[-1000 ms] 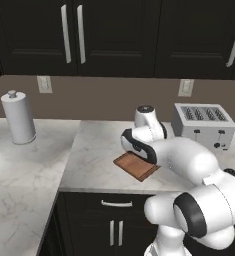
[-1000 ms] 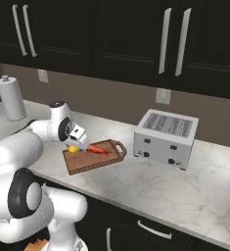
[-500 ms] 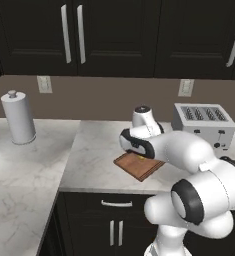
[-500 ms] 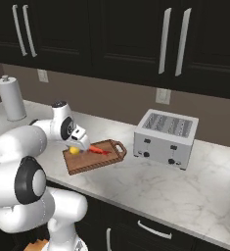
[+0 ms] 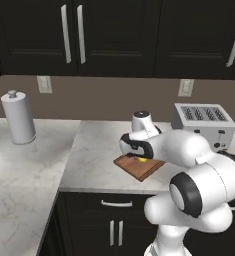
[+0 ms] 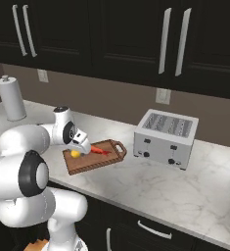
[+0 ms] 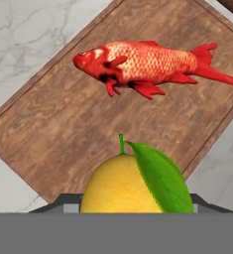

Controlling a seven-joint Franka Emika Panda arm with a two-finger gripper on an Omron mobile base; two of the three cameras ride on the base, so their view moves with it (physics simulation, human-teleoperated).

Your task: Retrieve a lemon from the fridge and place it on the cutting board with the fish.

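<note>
Gripper (image 6: pixel 79 147) low over near-left part of cutting board (image 6: pixel 106 158), jaws partly closed around lemon (image 7: pixel 133 184), apparently still gripped; fish (image 7: pixel 147 62) lies just beyond; poised there to release lemon beside it

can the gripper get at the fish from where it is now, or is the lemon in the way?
Probably not as is. The gripper hovers over the cutting board with the lemon between its fingertips, jaws occupied. The fish lies close ahead, uncovered, apart from the lemon.

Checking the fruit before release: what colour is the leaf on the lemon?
Green, on the yellow lemon; the leaf shows best in the hand view.
</note>
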